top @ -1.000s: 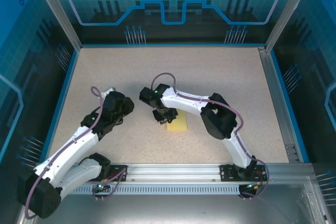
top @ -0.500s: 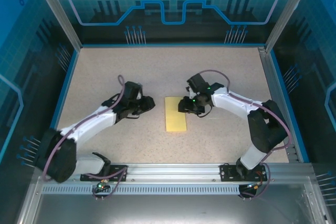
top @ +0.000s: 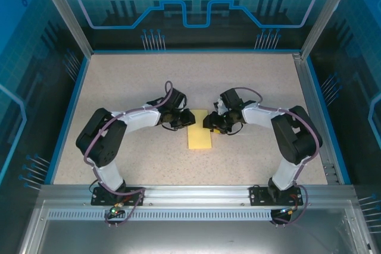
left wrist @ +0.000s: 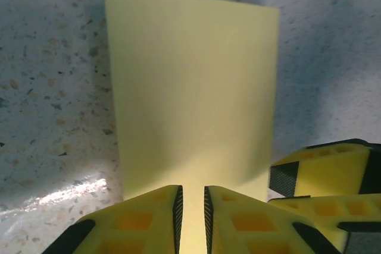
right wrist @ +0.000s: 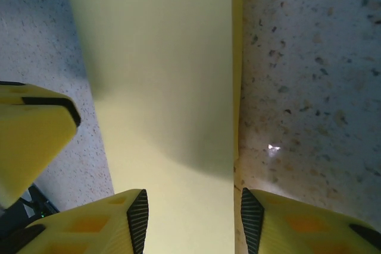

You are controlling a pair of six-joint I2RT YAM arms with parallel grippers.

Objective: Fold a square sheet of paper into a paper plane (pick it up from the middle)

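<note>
Yellow paper, folded into a narrow oblong, lies flat on a speckled table, midway between two robot arms. From the left, the left gripper reaches sideways onto the paper's far left corner. Its jaws are almost together with a thin slit between them, and whether they nip the paper cannot be told. The paper's long axis runs straight away from the arm bases. From the right, the right gripper has its jaws apart, straddling the far right edge and holding nothing. Both grippers are equally near, so the next fold probably starts at that far end.
</note>
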